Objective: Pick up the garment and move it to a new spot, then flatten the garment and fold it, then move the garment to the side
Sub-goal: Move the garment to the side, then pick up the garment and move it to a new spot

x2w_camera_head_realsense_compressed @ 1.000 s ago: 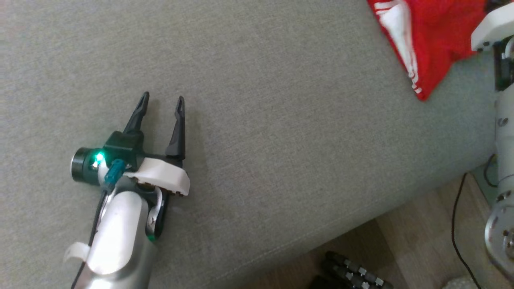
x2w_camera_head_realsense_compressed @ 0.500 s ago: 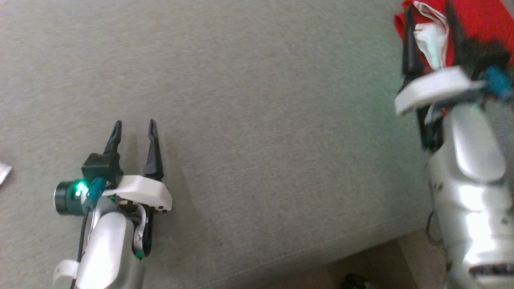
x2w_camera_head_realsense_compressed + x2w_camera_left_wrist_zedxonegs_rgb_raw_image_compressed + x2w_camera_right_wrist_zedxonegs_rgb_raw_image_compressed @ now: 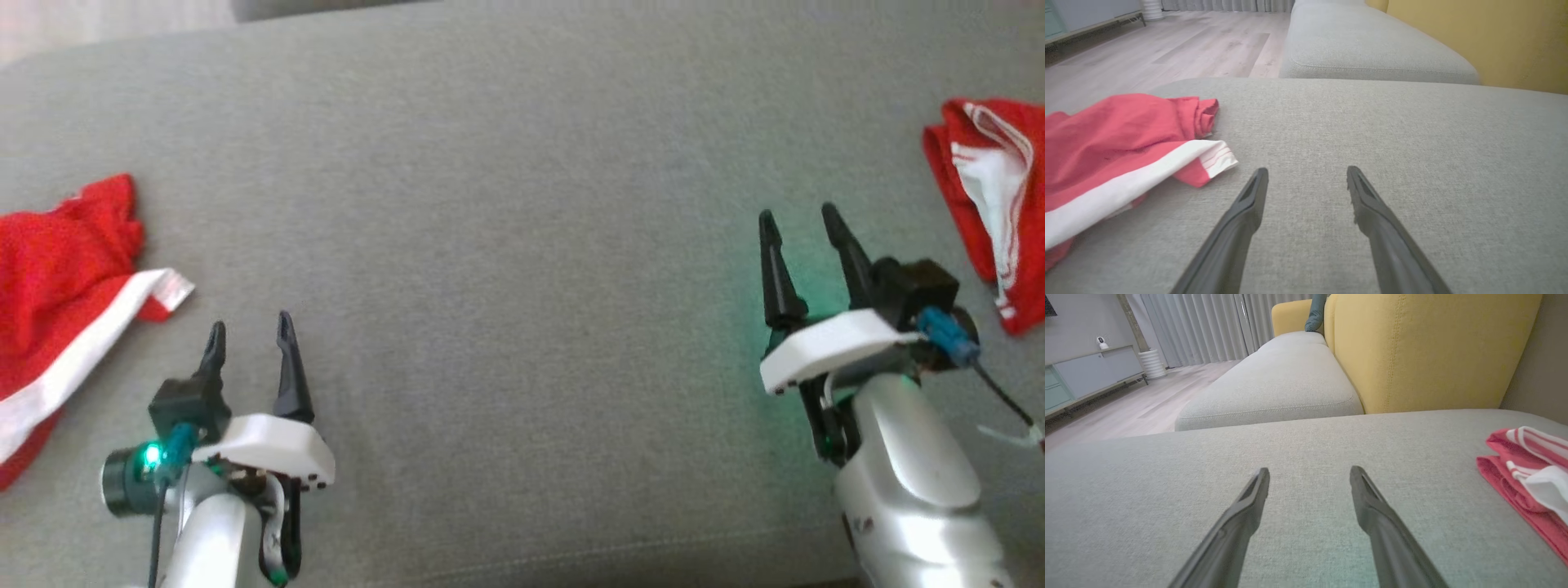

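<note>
A crumpled red garment with a white band [image 3: 57, 245] lies at the left end of the grey sofa seat [image 3: 522, 245]; the left wrist view has this crumpled garment [image 3: 1118, 130] to the left of the fingers. My left gripper [image 3: 249, 322] [image 3: 1307, 169] is open and empty, just right of it and apart from it. A second red and white garment, folded [image 3: 988, 204] [image 3: 1527, 469], lies at the far right. Left of that one, clear of the cloth, my right gripper [image 3: 797, 212] [image 3: 1310, 468] also stands open with nothing in it.
The wide stretch of seat between the two grippers is bare grey fabric. Beyond it sit another grey cushion [image 3: 1274, 388] and a yellow sofa back [image 3: 1425, 351]. Wooden floor [image 3: 1167, 45] lies past the far edge.
The head camera has swung, so both garments now show. The right gripper, over the folded red garment half a second ago, now stands apart from it, open and empty.
</note>
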Robot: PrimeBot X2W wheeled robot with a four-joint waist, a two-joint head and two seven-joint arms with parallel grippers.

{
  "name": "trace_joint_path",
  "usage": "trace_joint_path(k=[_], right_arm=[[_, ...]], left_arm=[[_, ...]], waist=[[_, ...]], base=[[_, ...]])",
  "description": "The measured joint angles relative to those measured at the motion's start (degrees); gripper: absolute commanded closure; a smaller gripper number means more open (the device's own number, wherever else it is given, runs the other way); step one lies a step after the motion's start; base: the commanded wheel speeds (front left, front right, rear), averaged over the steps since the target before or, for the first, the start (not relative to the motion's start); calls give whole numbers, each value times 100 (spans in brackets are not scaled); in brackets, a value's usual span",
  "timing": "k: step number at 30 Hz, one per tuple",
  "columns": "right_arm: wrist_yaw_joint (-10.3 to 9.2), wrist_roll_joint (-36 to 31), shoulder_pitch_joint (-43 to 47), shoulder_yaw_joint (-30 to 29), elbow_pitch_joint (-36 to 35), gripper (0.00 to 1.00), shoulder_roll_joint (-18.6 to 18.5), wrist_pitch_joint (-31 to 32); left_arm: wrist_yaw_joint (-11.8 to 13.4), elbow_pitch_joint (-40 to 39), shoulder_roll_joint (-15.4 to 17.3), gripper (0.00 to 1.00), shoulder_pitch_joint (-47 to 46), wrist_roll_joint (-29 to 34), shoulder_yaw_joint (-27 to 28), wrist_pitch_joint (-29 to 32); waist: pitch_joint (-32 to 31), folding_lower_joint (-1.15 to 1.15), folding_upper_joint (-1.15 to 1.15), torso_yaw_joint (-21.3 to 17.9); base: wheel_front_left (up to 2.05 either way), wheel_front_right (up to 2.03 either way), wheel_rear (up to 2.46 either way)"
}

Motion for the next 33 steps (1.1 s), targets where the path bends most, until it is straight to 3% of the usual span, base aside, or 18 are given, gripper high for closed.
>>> trace_joint_path(k=[11, 25, 33], right_arm=[[0, 296, 623, 60, -5, 0, 1, 1], [0, 288, 671, 274, -42, 0, 1, 1], [0, 285, 688, 312, -101, 0, 0, 1]], left_arm=[[75, -49, -4, 0, 523, -63, 44, 0], [127, -215, -7, 0, 567, -84, 93, 0], [171, -278, -9, 0, 569, -205, 11, 0]], waist=[[-589, 0, 0, 267], [-629, 0, 0, 300], [-542, 0, 0, 993]], base=[[0, 0, 0], [0, 0, 0], [0, 0, 0]])
